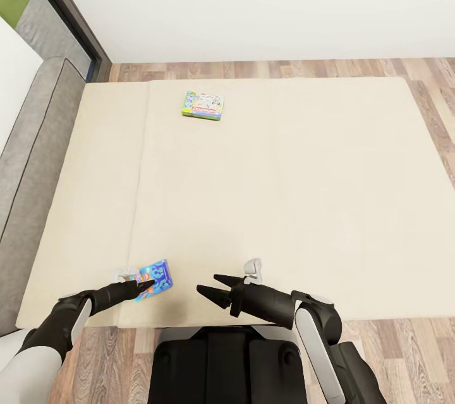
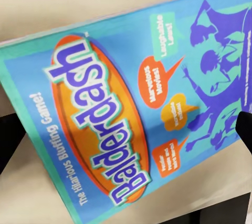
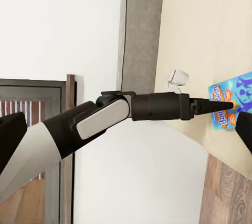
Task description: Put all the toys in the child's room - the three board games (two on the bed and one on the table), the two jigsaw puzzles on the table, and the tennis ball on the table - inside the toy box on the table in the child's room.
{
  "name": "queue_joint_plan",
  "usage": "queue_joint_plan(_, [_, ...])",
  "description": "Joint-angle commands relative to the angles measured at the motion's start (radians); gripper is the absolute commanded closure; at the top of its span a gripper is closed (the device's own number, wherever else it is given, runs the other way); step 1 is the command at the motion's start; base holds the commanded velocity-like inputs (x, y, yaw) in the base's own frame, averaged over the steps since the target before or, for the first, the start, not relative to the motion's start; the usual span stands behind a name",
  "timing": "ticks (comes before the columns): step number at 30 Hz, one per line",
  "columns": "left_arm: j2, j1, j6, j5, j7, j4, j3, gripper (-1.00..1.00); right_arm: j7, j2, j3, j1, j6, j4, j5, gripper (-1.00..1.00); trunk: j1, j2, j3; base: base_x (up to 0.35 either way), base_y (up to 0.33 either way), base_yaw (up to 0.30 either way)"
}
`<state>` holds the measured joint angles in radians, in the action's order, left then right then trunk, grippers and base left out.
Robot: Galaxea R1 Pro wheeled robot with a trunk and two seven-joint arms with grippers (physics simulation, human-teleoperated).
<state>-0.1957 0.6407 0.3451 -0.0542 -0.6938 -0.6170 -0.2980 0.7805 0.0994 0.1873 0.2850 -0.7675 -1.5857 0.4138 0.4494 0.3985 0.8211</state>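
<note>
A blue board game (image 1: 156, 276) with the title Balderdash (image 2: 105, 129) lies flat on the beige bed (image 1: 284, 202), near its front left edge. My left gripper (image 1: 144, 287) hovers right over this box, open, with a dark fingertip (image 2: 9, 140) at each side of the cover. A second board game (image 1: 203, 105), white and green, rests far up the mattress. To the right of the blue box my right gripper (image 1: 213, 286) is open and holds nothing. The right wrist view looks across at my left arm (image 3: 105, 119) and the blue box (image 3: 233, 100).
A low grey headboard (image 1: 38, 139) runs along the bed's left side. Beyond it is a dark window frame (image 1: 63, 0), and a white wall (image 1: 253, 0) stands at the back. Wood-plank floor (image 1: 417, 353) borders the bed at the far side, right and front.
</note>
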Motion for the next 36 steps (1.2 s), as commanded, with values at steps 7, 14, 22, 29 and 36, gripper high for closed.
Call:
queue_joint_plan(7, [0.001, 0.000, 0.008, -0.006, -0.007, -0.002, -0.006, -1.00, 0.000, 0.000, 0.000, 0.000, -0.006, 0.000, 0.003, -1.00, 0.001, 0.002, 0.001, 0.000, -0.144, 0.000])
queue_joint_plan(14, [0.001, 0.000, 0.008, -0.006, -0.007, -0.003, -0.006, -1.00, -0.003, 0.000, 0.000, 0.000, -0.006, 0.000, 0.003, -1.00, 0.001, 0.002, 0.001, 0.000, -0.037, 0.000])
queue_joint_plan(22, [0.001, 0.000, 0.008, -0.006, -0.007, -0.003, -0.006, -1.00, -0.006, 0.000, 0.000, 0.000, -0.007, 0.000, 0.003, -1.00, 0.001, 0.002, 0.001, 0.000, -0.141, 0.000])
queue_joint_plan(29, [0.001, 0.000, 0.008, -0.006, -0.007, -0.003, -0.006, -1.00, -0.006, 0.000, 0.000, 0.000, -0.007, 0.000, 0.003, -1.00, 0.001, 0.002, 0.001, 0.000, -0.080, 0.000])
queue_joint_plan(36, [0.001, 0.000, 0.009, -0.006, -0.007, -0.003, -0.006, -1.00, -0.006, 0.000, 0.000, 0.000, -0.007, 0.000, 0.003, -1.00, 0.001, 0.002, 0.001, 0.000, -0.151, 0.000])
